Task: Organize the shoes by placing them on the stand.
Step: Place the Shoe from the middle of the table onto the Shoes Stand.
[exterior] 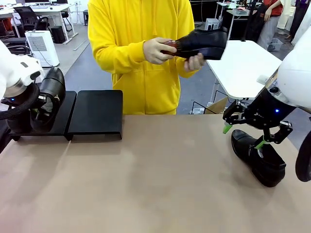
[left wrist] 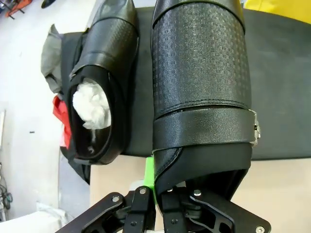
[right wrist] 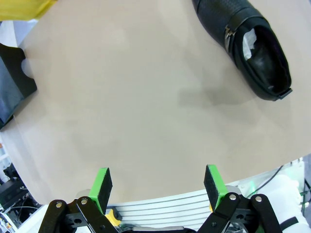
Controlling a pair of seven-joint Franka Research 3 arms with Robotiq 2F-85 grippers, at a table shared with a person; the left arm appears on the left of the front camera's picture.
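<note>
My left gripper is shut on the heel edge of a black buckled shoe, which lies along the black stand. Beside it on the stand rests another shoe stuffed with white paper. From the front, the held shoe sits at the left panel of the stand. A third shoe lies on the table at the right, with my right gripper open high over the table, well off to the side of it. This shoe lies far off in the right wrist view, beyond the open gripper. A person holds a fourth shoe.
The person in a yellow hoodie stands at the far side and holds a small brush against the shoe. The stand's right panel is bare. The brown table is open in the middle. A white side table stands behind on the right.
</note>
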